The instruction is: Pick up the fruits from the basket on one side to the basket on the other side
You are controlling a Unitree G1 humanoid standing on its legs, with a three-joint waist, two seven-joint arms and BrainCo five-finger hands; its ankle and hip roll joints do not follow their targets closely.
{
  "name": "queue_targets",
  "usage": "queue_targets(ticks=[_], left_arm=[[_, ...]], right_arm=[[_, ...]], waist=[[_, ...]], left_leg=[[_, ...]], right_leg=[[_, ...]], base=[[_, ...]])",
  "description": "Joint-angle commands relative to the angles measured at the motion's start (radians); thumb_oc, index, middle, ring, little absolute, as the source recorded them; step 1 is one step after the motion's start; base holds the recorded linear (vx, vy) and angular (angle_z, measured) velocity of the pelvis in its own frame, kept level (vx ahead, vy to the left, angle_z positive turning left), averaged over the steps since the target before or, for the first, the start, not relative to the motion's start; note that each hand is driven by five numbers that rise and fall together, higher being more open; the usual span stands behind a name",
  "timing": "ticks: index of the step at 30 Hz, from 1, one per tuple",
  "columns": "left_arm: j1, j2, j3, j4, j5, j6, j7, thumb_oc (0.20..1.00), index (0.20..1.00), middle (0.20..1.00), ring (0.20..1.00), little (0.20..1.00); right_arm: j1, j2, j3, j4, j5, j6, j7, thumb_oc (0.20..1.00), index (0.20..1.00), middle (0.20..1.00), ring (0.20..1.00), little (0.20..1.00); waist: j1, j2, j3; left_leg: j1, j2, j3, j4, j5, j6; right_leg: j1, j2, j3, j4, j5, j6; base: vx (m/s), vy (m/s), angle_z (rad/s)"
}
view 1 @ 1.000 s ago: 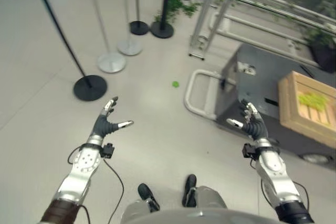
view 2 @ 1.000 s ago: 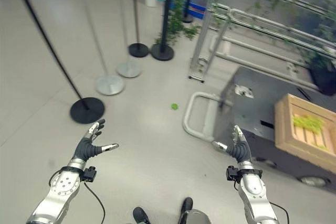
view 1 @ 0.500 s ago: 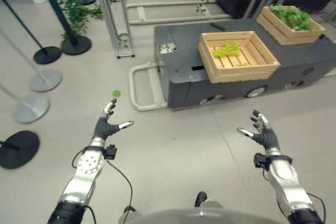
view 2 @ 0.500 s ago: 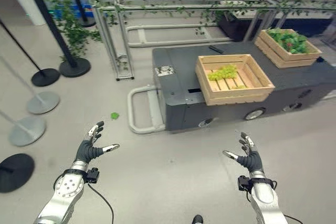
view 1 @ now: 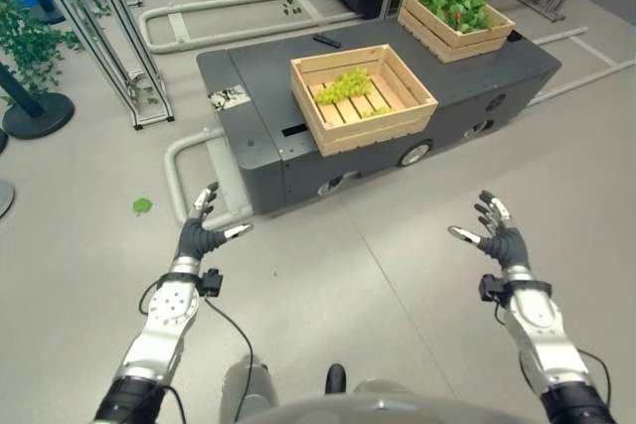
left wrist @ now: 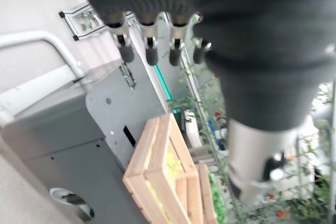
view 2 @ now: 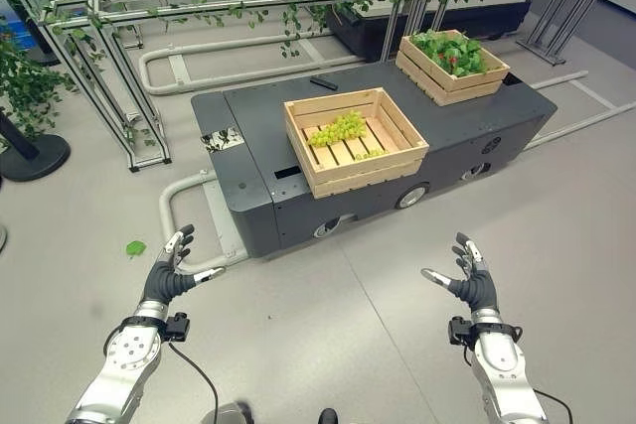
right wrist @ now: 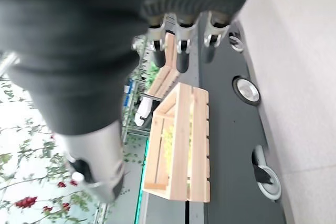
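Two wooden crates sit on a dark grey wheeled cart (view 2: 248, 136). The nearer crate (view 2: 355, 139) holds a bunch of green grapes (view 2: 335, 129) and a small green piece. The far crate (view 2: 451, 66) at the cart's right end is full of green leaves with red fruit. My left hand (view 2: 167, 278) hovers open over the floor, short of the cart's white push bar (view 2: 174, 211). Over the floor to the right, my right hand (view 2: 471, 282) is open too and holds nothing. Both hands are well short of the crates.
A metal rail frame with green vines (view 2: 109, 27) runs behind and left of the cart. A black post base (view 2: 30, 158) stands at far left. One green leaf (view 2: 134, 247) lies on the floor near my left hand.
The camera has swung right, bringing the whole cart and both crates toward the middle of the view. The stanchion bases have slid out to the left. Both hands keep the same open pose.
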Motion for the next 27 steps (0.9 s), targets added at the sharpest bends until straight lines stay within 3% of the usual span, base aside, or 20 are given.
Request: queue_targets(ticks=[1, 2, 4, 6, 10, 13, 14, 15, 16, 18, 21, 23, 24, 25, 27], left_arm=[[-0.042, 0.013, 0.042, -0.017, 0.035, -0.06, 0.05, 1.0, 1.0, 1.0, 1.0, 1.0], [-0.051, 0.016, 0.042, -0.01, 0.038, -0.058, 0.062, 1.0, 1.0, 1.0, 1.0, 1.0], [-0.052, 0.015, 0.045, -0.005, 0.035, -0.059, 0.064, 1.0, 1.0, 1.0, 1.0, 1.0], [-0.057, 0.016, 0.046, 0.003, 0.039, -0.055, 0.068, 1.0, 1.0, 1.0, 1.0, 1.0], [-0.025, 0.021, 0.063, -0.004, 0.038, -0.058, 0.07, 1.0, 1.0, 1.0, 1.0, 1.0], [-0.018, 0.038, 0.073, -0.009, 0.049, -0.056, 0.072, 1.0, 1.0, 1.0, 1.0, 1.0], [-0.011, 0.05, 0.082, -0.016, 0.053, -0.056, 0.07, 1.0, 1.0, 1.0, 1.0, 1.0], [-0.011, 0.05, 0.082, -0.017, 0.053, -0.056, 0.07, 1.0, 1.0, 1.0, 1.0, 1.0], [-0.003, 0.054, 0.084, -0.024, 0.05, -0.057, 0.069, 1.0, 1.0, 1.0, 1.0, 1.0], [-0.003, 0.058, 0.083, -0.027, 0.053, -0.053, 0.065, 1.0, 1.0, 1.0, 1.0, 1.0], [-0.013, 0.07, 0.075, -0.035, 0.051, -0.05, 0.063, 1.0, 1.0, 1.0, 1.0, 1.0], [-0.017, 0.077, 0.069, -0.044, 0.055, -0.047, 0.063, 1.0, 1.0, 1.0, 1.0, 1.0], [-0.018, 0.076, 0.068, -0.045, 0.056, -0.043, 0.063, 1.0, 1.0, 1.0, 1.0, 1.0], [-0.011, 0.073, 0.072, -0.05, 0.053, -0.041, 0.058, 1.0, 1.0, 1.0, 1.0, 1.0], [-0.009, 0.068, 0.073, -0.046, 0.05, -0.042, 0.055, 1.0, 1.0, 1.0, 1.0, 1.0]], right_arm=[[-0.027, -0.045, -0.005, -0.038, -0.001, -0.07, -0.004, 1.0, 1.0, 1.0, 1.0, 1.0], [-0.032, -0.048, 0.003, -0.036, -0.002, -0.075, -0.005, 1.0, 1.0, 1.0, 1.0, 1.0], [-0.036, -0.048, 0.006, -0.031, 0.0, -0.075, -0.004, 1.0, 1.0, 1.0, 1.0, 1.0], [-0.035, -0.044, 0.006, -0.028, -0.002, -0.074, -0.007, 1.0, 1.0, 1.0, 1.0, 1.0], [-0.048, -0.023, 0.023, -0.027, -0.006, -0.066, -0.002, 1.0, 1.0, 1.0, 1.0, 1.0], [-0.051, -0.004, 0.034, -0.032, -0.009, -0.06, 0.009, 1.0, 1.0, 1.0, 1.0, 1.0], [-0.056, 0.005, 0.039, -0.032, -0.017, -0.051, 0.016, 1.0, 1.0, 1.0, 1.0, 1.0], [-0.056, 0.006, 0.04, -0.033, -0.017, -0.051, 0.016, 1.0, 1.0, 1.0, 1.0, 1.0], [-0.063, 0.015, 0.046, -0.026, -0.02, -0.05, 0.016, 1.0, 1.0, 1.0, 1.0, 1.0], [-0.058, 0.03, 0.047, -0.028, -0.028, -0.045, 0.023, 1.0, 1.0, 1.0, 1.0, 1.0], [-0.043, 0.046, 0.038, -0.047, -0.031, -0.041, 0.032, 1.0, 1.0, 1.0, 1.0, 1.0], [-0.045, 0.048, 0.04, -0.059, -0.04, -0.037, 0.036, 1.0, 1.0, 1.0, 1.0, 1.0], [-0.049, 0.052, 0.043, -0.061, -0.048, -0.035, 0.036, 1.0, 1.0, 1.0, 1.0, 1.0], [-0.041, 0.054, 0.04, -0.064, -0.053, -0.03, 0.038, 1.0, 1.0, 1.0, 1.0, 1.0], [-0.032, 0.054, 0.035, -0.063, -0.05, -0.029, 0.039, 1.0, 1.0, 1.0, 1.0, 1.0]], waist=[[0.015, 0.03, 0.008], [0.022, 0.039, 0.013], [0.024, 0.042, 0.011], [0.023, 0.049, 0.006], [0.038, 0.034, -0.024], [0.052, 0.005, -0.042], [0.061, -0.012, -0.053], [0.063, -0.013, -0.054], [0.07, -0.019, -0.058], [0.07, -0.026, -0.065], [0.043, -0.022, -0.065], [0.023, 0.012, -0.039], [0.016, 0.028, -0.029], [0.006, 0.037, -0.031], [-0.002, 0.038, -0.031]], left_leg=[[0.003, 0.013, -0.001, -0.05, 0.143, -0.024], [-0.01, 0.012, -0.029, -0.124, 0.167, -0.034], [0.0, 0.013, -0.032, -0.159, 0.179, -0.033], [-0.003, 0.021, -0.002, -0.197, 0.209, -0.042], [0.021, 0.025, 0.015, -0.168, 0.225, -0.02], [0.009, 0.014, 0.046, -0.088, 0.193, 0.005], [0.004, 0.0, 0.07, -0.023, 0.141, 0.028], [0.004, 0.001, 0.072, -0.022, 0.139, 0.029], [0.01, -0.006, 0.087, -0.002, 0.112, 0.04], [0.033, -0.02, 0.098, 0.003, 0.083, 0.053], [0.077, -0.051, 0.088, 0.001, 0.036, 0.083], [0.127, -0.039, 0.089, -0.005, 0.015, 0.101], [0.154, -0.034, 0.091, -0.014, 0.007, 0.109], [0.198, -0.047, 0.086, -0.046, 0.001, 0.109], [0.222, -0.055, 0.072, -0.065, 0.001, 0.102]], right_leg=[[-0.007, 0.061, -0.058, 0.014, -0.041, 0.107], [0.001, 0.075, -0.046, 0.013, -0.054, 0.106], [0.008, 0.079, -0.038, 0.014, -0.062, 0.106], [0.026, 0.089, -0.034, 0.01, -0.076, 0.104], [0.071, 0.08, -0.015, 0.014, -0.112, 0.108], [0.084, 0.043, -0.021, 0.051, -0.152, 0.117], [0.079, 0.016, -0.024, 0.11, -0.164, 0.139], [0.077, 0.015, -0.022, 0.113, -0.165, 0.139], [0.064, 0.001, -0.026, 0.165, -0.165, 0.161], [0.033, -0.019, -0.047, 0.257, -0.123, 0.207], [-0.063, -0.048, -0.04, 0.513, 0.062, 0.289], [-0.149, -0.062, -0.075, 0.645, 0.12, 0.298], [-0.188, -0.074, -0.098, 0.683, 0.119, 0.291], [-0.236, -0.093, -0.121, 0.585, 0.067, 0.263], [-0.233, -0.103, -0.138, 0.506, 0.043, 0.253]], base=[[0.18, 0.016, -0.68], [0.11, 0.026, -0.3], [0.15, 0.046, -0.31], [0.2, 0.086, -0.21], [0.3, 0.164, -0.22], [0.29, 0.193, -0.16], [0.3, 0.227, -0.21], [0.31, 0.273, -0.23], [0.19, 0.185, -0.35], [0.26, 0.254, -0.45], [0.21, 0.269, -0.03], [0.17, 0.279, 0.2], [0.31, 0.286, 0.2], [0.27, 0.175, -0.01], [0.25, 0.033, -0.17]])
